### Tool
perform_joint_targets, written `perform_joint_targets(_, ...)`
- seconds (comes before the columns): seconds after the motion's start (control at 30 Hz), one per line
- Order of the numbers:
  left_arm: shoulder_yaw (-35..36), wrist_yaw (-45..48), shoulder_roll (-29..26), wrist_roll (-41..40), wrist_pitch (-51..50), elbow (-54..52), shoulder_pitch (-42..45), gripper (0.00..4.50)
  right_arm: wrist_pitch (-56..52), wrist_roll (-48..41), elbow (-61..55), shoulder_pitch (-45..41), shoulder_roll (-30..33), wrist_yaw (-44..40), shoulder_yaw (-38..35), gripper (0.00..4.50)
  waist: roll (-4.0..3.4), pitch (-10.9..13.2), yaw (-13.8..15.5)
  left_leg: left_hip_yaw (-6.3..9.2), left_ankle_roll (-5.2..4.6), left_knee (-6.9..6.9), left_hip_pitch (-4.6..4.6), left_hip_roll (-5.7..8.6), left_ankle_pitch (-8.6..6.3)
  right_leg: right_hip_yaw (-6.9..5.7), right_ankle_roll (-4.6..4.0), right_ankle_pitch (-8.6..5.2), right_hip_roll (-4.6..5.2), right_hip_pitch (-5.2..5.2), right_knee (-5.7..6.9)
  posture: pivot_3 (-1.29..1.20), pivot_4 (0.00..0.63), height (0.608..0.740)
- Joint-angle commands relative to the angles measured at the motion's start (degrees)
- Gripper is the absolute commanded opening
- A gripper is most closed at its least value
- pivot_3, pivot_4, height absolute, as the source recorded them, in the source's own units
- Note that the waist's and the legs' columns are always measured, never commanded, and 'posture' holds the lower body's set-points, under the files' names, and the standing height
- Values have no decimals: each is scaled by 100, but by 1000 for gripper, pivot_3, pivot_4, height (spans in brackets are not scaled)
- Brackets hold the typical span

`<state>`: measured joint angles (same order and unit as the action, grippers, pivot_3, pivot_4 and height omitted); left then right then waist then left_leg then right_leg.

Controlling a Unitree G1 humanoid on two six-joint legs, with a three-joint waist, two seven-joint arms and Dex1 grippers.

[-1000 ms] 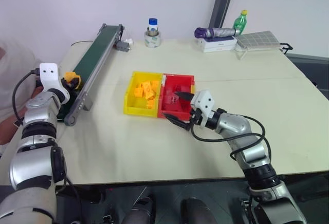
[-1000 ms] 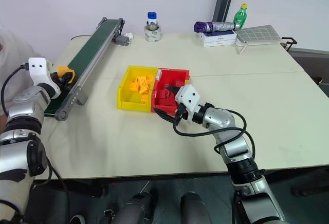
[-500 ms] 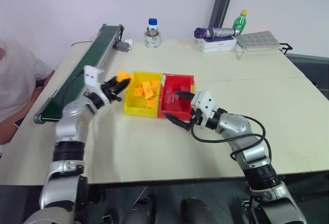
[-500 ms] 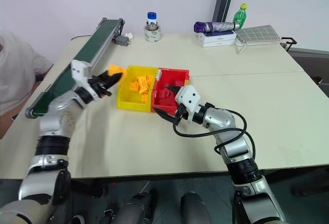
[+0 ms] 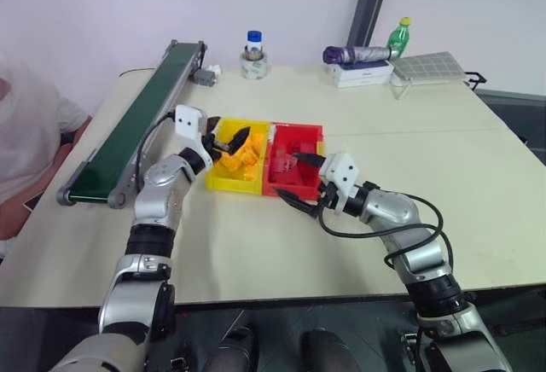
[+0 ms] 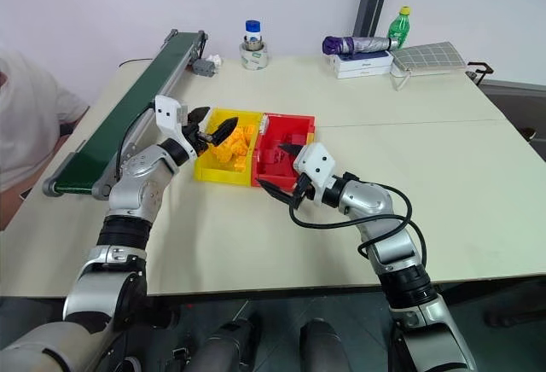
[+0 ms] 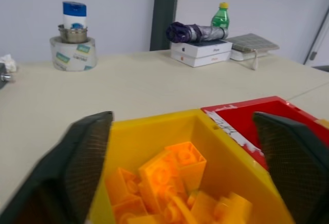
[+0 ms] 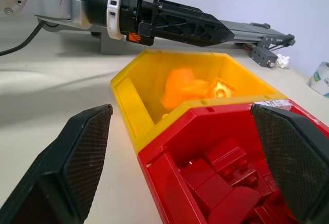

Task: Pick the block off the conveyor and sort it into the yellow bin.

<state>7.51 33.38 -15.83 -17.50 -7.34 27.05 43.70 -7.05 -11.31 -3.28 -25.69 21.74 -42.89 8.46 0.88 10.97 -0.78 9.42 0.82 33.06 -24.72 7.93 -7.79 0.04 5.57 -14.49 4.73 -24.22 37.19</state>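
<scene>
Left gripper (image 6: 213,128): fingers (image 7: 82,157) released, spread over the yellow bin (image 5: 218,181). Block (image 8: 186,88): blurred orange piece inside that bin, just beyond the fingertips, among other orange blocks. Right gripper (image 5: 299,183): fingers (image 8: 77,152) released, straddling the red bin (image 5: 292,186) on the worktop (image 5: 358,124).

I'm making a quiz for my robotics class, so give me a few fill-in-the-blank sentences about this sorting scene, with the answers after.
1. The left tool, jaws open, is over the ____ bin.
2. The red bin touches the yellow bin on the robot's ____ side.
3. The right tool is at the ____ bin, jaws open.
4. The conveyor belt is dark ____.

Missing words: yellow; right; red; green
</scene>
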Motion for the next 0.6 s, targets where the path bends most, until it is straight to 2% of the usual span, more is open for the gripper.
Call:
perform_joint_targets(0.03,97,212,-207,-76,143,-362,-48,4442,89,-5,-269,-58,14,38,-90,4500,0,0,-3,0,0,0,0,0,0,0,0,0,0,0,0,0,150,740)
perform_joint_targets(0.23,226,989,-915,-545,-205,-1821,-987,4442,100,-8,-244,-83,17,0,-59,4500,-1,0,-36,-1,0,-5,0,-2,0,6,-1,0,-1,-6,1,0,150,740)
perform_joint_targets(0.37,294,1265,-1540,-743,-807,-2822,-1872,4442,90,-34,-199,-140,84,-89,-100,4500,-2,0,-15,-1,1,-4,0,-4,-1,12,-6,-1,-3,-3,0,0,150,740)
perform_joint_targets(0.6,682,1441,-2087,-980,-1043,-3234,-2594,4442,95,-37,-162,-189,37,-163,-48,4500,-3,1,16,0,12,-3,0,-5,-8,15,-30,-12,-2,-2,-1,0,150,740)
